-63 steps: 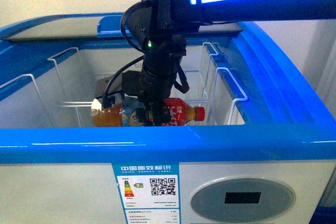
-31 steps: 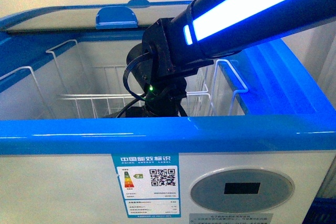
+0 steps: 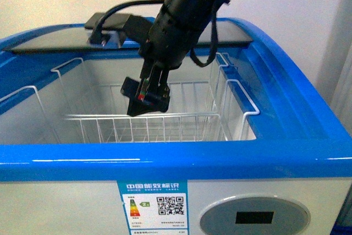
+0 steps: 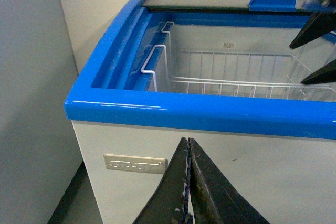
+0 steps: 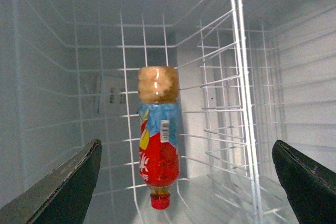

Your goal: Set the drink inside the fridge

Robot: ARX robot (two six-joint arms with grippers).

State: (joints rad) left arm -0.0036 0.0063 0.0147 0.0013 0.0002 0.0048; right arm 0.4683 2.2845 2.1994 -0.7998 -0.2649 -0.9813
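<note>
The fridge (image 3: 165,155) is a white chest freezer with a blue rim and stands open. The drink (image 5: 158,145), an amber bottle with a blue and red label and a red cap, lies on the floor of a white wire basket (image 5: 236,77) inside. It is hidden in the front view. My right gripper (image 3: 147,96) is open and empty above the basket (image 3: 165,127). In the right wrist view the gripper (image 5: 186,187) is clear of the bottle, its fingers wide apart. My left gripper (image 4: 187,148) is shut and empty, outside the fridge's white wall (image 4: 262,171).
A sliding glass lid (image 3: 55,37) covers the back of the fridge. Wire basket handles (image 3: 239,89) stand up along the right inner side. An energy label (image 3: 159,202) and a display panel (image 3: 253,216) are on the front. A grey surface (image 4: 31,103) stands beside the fridge.
One second ago my right gripper held the drink low in the basket. It has let go, opened, and risen above the basket; the drink stays inside.
</note>
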